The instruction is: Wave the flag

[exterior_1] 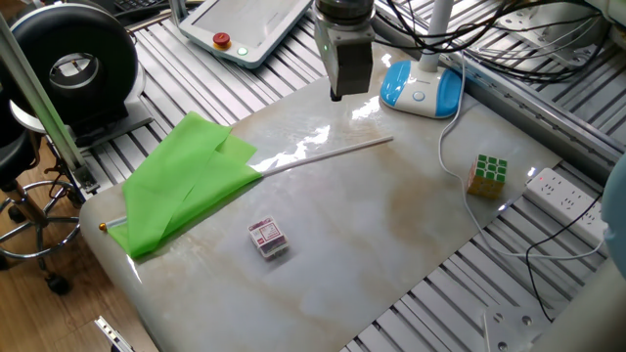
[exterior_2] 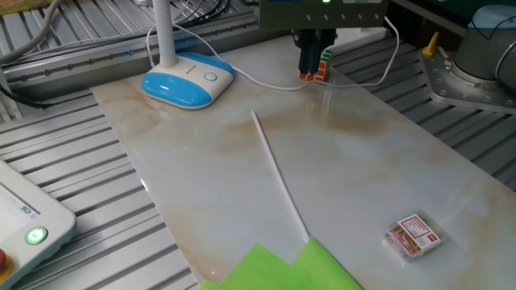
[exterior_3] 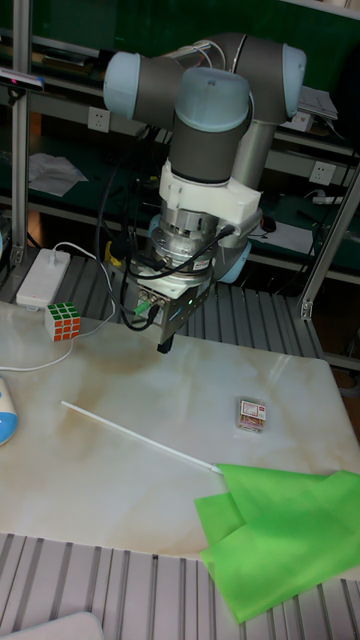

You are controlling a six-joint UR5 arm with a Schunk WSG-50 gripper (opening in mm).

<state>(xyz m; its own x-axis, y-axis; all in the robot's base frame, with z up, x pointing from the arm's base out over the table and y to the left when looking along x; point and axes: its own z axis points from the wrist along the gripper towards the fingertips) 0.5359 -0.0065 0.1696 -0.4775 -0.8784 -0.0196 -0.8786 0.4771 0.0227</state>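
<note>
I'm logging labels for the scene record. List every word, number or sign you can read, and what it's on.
No text is readable in these views.
Small box: red and white print, too blurred to read.
Teach pendant: screen too washed out to read; buttons unmarked.
Flag, puzzle cube, lamp base: no lettering visible.
</note>
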